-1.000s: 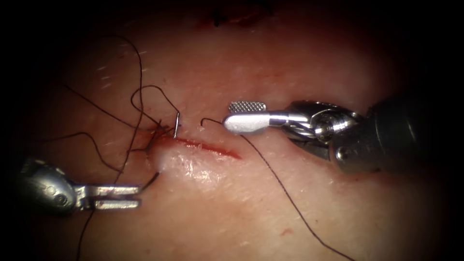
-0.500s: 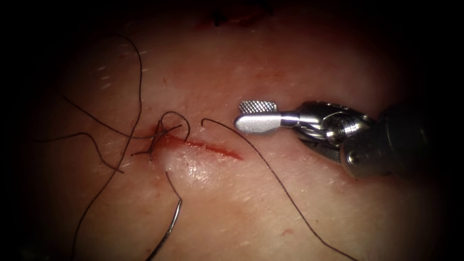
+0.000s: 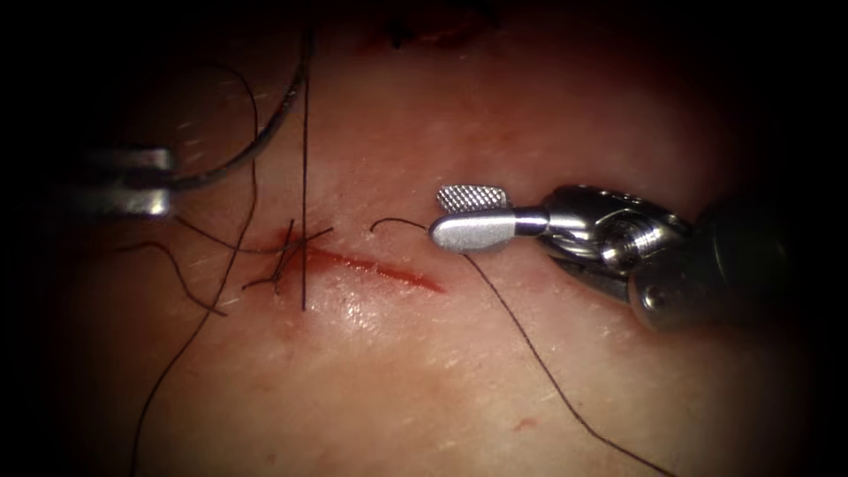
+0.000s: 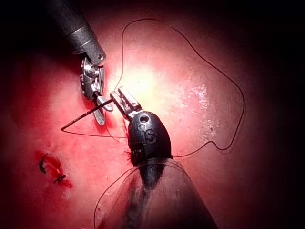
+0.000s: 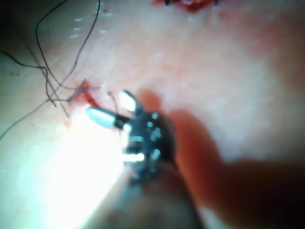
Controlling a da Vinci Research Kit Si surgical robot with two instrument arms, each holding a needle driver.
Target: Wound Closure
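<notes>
Now your left tool sits at the left edge of the endoscope view, well to the left of the cut, and its jaws hold the needle near one end of its curve. From there the needle arcs up and to the right, clear of the tissue; none of it is in the tissue. In the left wrist view you can see the same tool with the needle jutting out as a dark, slightly curved sliver.

Behind the needle the thread runs straight and taut down to the left end of the cut, where it meets the tissue among several dark cut ends of thread. Red fluid lines the cut.

Your right tool lies just above the right end of the cut, its jaws parted with the ridged pad of the upper one showing, and they hold nothing. A loose strand passes under the lower jaw, curling into the skin on its left and trailing down and to the right across the tissue. In the right wrist view those jaws stand apart too, close to the cut.
</notes>
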